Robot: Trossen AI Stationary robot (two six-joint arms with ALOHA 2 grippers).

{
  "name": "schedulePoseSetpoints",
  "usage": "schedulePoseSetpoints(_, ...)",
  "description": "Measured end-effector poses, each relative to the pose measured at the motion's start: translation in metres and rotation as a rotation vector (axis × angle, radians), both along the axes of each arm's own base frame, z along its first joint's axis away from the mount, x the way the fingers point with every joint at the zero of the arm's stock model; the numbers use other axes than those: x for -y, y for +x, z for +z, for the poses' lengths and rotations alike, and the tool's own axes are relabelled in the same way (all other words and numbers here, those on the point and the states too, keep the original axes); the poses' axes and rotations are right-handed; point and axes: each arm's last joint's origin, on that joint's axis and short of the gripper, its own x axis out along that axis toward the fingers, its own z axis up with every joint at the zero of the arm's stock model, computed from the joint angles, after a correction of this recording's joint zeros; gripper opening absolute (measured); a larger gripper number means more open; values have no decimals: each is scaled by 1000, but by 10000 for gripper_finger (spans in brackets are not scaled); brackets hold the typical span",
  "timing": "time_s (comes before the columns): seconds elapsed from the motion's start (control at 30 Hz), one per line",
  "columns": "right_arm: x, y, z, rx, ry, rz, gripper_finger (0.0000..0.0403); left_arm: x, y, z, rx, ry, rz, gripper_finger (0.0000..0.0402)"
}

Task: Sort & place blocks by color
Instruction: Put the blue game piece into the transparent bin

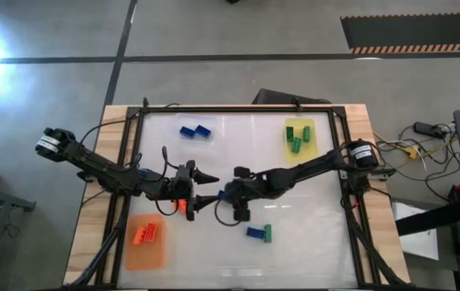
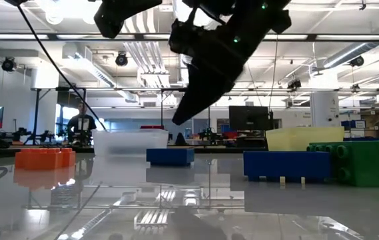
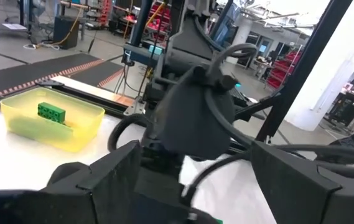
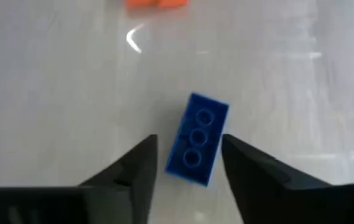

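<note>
A: Where is the right gripper (image 4: 186,163) now?
B: It hangs over the middle of the table (image 1: 238,242). Its fingers are apart, and a blue block (image 4: 197,139) lies between them on the white surface, not clamped.
A: And the left gripper (image 1: 205,187)?
B: Just left of it, fingers wide apart, holding nothing.
A: The other blocks?
B: Green blocks (image 1: 297,137) in the yellow tray (image 1: 310,125) far right, orange blocks (image 1: 147,233) on the orange mat (image 1: 145,255) near left

A blue block (image 4: 198,140), upside down, lies flat on the white table between my right fingers (image 4: 133,171). Nearer the table's front edge, another blue block (image 1: 255,232) touches a green one (image 1: 267,234).
</note>
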Motion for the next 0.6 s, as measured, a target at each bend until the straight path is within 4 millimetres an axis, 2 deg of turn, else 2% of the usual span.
schedulePoseSetpoints(0.1, 5, 0, -7, 10, 51, -94, 205, 0, 0, 0, -4, 6, 0, 288)
schedulePoseSetpoints(0.23, 5, -2, -16, 70, 78, -142, 232, 0, 0, 0, -5, 41, -1, 288)
schedulePoseSetpoints(0.6, 9, -17, -44, 178, 128, -228, 237, -1, 0, 0, -6, 79, 2, 288)
